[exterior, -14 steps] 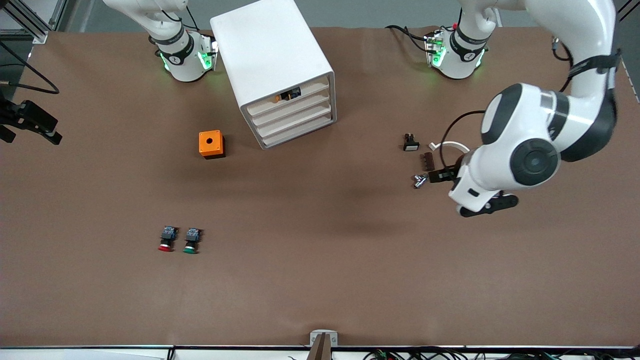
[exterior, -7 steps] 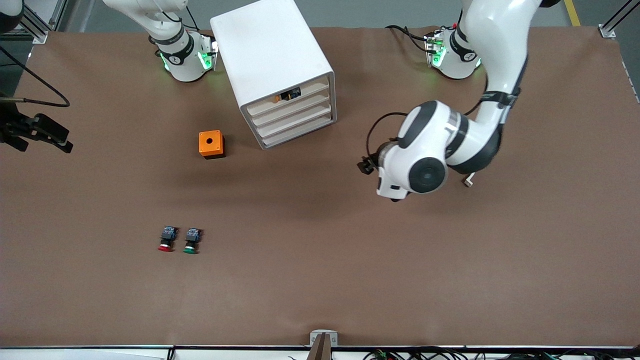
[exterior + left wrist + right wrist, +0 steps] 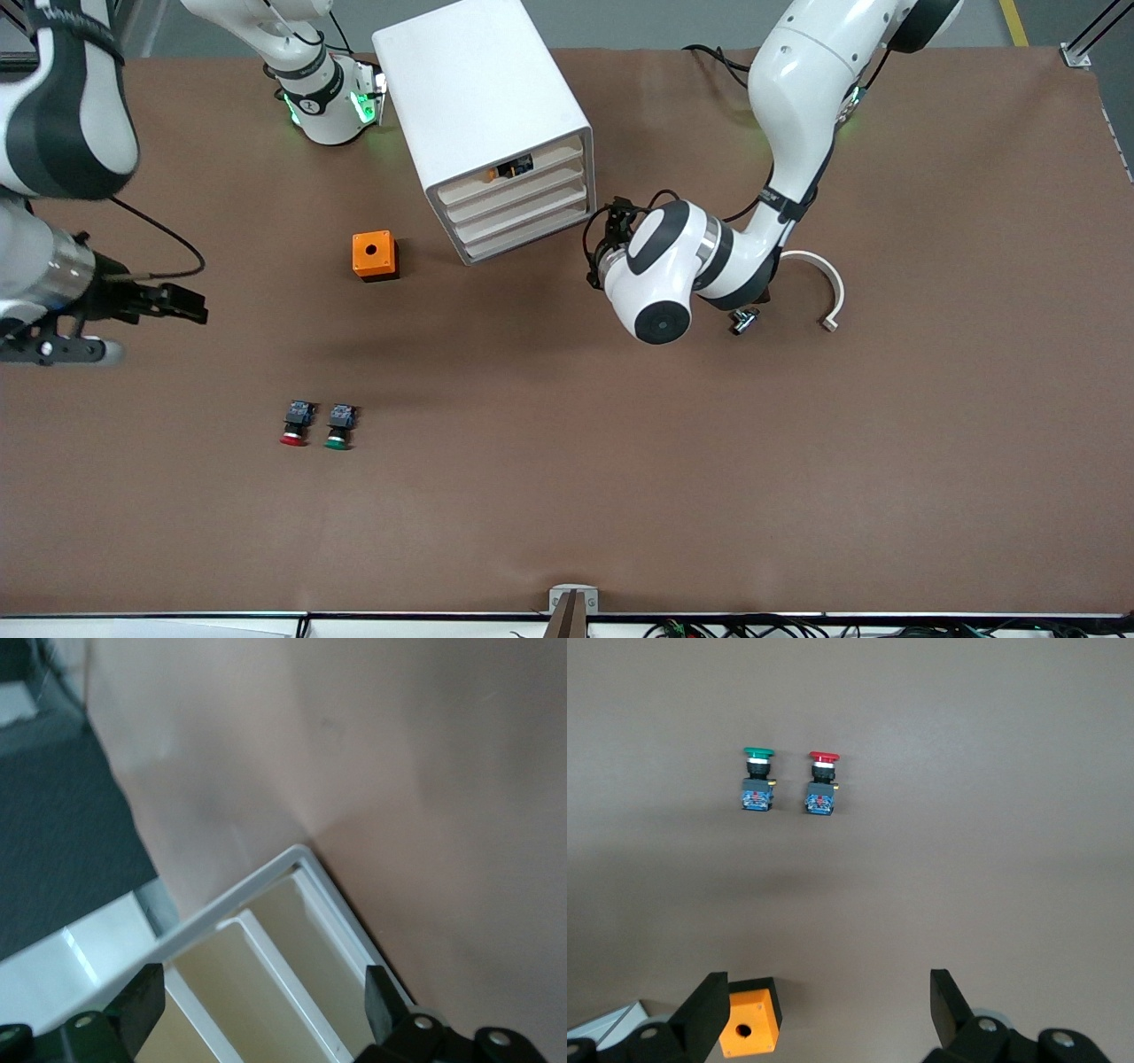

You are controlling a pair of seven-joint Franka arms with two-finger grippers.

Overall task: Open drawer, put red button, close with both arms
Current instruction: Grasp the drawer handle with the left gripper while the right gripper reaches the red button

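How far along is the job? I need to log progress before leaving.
Nothing looks done yet: the drawer sits flush in the cabinet, and the red button lies on the table beside the green one. In hand: the left end effector, open, is beside the cabinet's front; the right end effector, open and empty, hovers over bare table. Opening, loading and closing remain.

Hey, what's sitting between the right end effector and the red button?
Nothing: bare brown table separates the right end effector from the small red-capped push button, shown in the right wrist view. The green-capped button sits beside it.
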